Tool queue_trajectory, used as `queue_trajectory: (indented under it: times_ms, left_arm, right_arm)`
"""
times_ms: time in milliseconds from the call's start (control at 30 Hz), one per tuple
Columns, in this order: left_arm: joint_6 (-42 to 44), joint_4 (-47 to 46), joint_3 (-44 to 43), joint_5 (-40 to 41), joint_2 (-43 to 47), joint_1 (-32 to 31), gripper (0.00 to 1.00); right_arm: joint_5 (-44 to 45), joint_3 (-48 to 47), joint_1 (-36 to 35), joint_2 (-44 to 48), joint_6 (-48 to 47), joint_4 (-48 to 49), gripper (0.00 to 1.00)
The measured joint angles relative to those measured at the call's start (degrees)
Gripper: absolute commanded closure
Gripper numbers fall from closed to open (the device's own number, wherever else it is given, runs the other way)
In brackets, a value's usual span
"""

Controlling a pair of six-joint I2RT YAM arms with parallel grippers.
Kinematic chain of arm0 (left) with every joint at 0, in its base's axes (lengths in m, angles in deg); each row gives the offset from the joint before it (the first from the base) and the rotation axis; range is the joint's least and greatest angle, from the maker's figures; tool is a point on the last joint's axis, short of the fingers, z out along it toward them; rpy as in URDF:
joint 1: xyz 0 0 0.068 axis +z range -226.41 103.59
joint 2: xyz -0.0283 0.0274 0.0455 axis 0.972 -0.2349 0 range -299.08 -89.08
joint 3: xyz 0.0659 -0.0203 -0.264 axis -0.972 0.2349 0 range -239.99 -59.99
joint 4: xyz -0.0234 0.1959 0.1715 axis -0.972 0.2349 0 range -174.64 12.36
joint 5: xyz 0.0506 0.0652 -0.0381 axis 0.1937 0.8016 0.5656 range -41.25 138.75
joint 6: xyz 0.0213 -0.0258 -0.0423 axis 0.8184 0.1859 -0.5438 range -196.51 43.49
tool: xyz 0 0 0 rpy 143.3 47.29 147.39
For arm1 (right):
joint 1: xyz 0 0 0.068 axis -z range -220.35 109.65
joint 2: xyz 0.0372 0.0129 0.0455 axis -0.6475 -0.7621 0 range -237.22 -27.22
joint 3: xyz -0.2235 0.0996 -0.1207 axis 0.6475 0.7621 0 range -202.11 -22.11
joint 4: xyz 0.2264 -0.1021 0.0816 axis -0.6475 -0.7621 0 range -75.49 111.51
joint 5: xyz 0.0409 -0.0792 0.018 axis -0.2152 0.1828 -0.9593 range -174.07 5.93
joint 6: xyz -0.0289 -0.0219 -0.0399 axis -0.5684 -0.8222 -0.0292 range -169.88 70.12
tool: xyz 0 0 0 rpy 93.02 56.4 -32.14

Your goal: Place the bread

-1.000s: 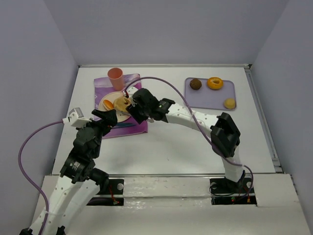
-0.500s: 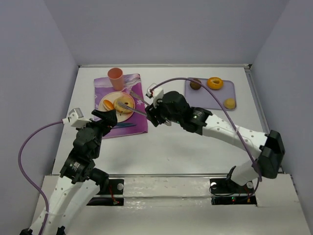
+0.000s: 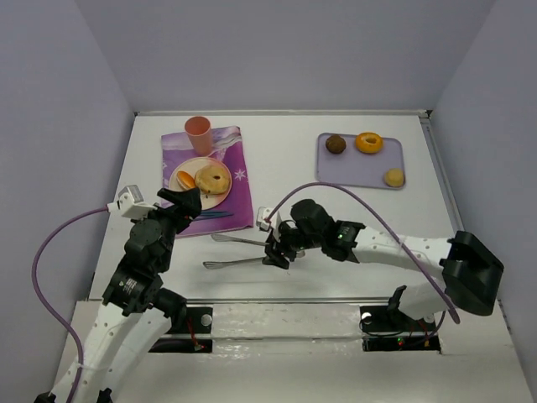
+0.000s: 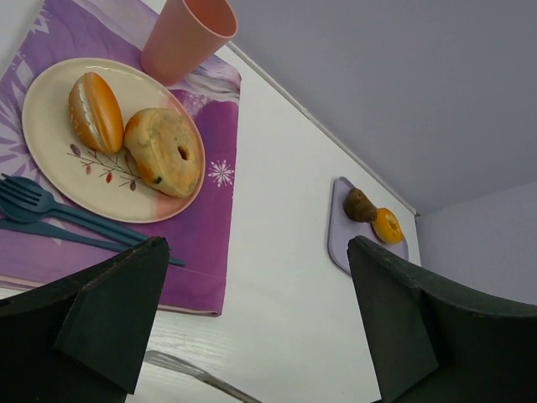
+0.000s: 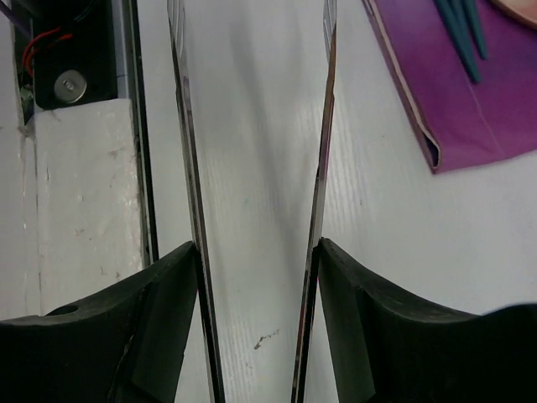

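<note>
Bagel (image 4: 164,151) lies on the plate (image 4: 50,143) on the purple placemat (image 3: 239,197), touching a filled bun (image 4: 96,111). We judge the placing itself done. Right gripper (image 3: 281,248) is part-closed on metal tongs (image 5: 321,168); their arms stand apart over bare table, nothing between them. Left gripper (image 4: 256,243) gapes wide, empty, by the placemat's near edge. Next, we reckon: lay the tongs flat, release them, and clear the placemat.

Tongs (image 5: 320,126): we see polished, mirror-bright metal.
Bench (image 5: 252,168): we see white, matt, faintly ribbed paint.
Fingers (image 5: 377,336): we see matt black plastic.
Plate (image 4: 46,143): glossy glaze.
</note>
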Motion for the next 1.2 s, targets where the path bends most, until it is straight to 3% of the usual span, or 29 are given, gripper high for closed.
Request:
queue_trajectory:
  times_ms: [200, 300, 333, 600, 933, 1200]
  left_arm:
    - [0.0, 0.0, 0.0, -0.4, -0.3, 0.0, 0.01]
    - [0.0, 0.0, 0.0, -0.4, -0.5, 0.0, 0.01]
    - [0.0, 0.0, 0.0, -0.4, -0.5, 0.0, 0.01]
    - [0.0, 0.0, 0.0, -0.4, -0.5, 0.0, 0.01]
    - [0.0, 0.4, 0.0, 0.4, -0.5, 0.0, 0.01]
    - [-0.2, 1.0, 0.0, 1.9, -1.0, 0.0, 0.01]
  right_arm:
    - [-1.4, -0.3, -1.7, -10.0, -1.1, 4.9, 0.31]
    - [-0.5, -0.3, -1.7, -13.0, -0.8, 5.2, 0.04]
    - [0.2, -0.3, -1.7, -13.3, -0.7, 5.2, 0.00]
    - [8.2, 1.2, -1.7, -6.3, 1.9, 8.0, 0.00]
    - [42.7, 5.7, -1.7, 11.8, 14.2, 9.3, 0.00]
    - [51.2, 7.6, -1.7, 16.6, 19.6, 8.2, 0.00]
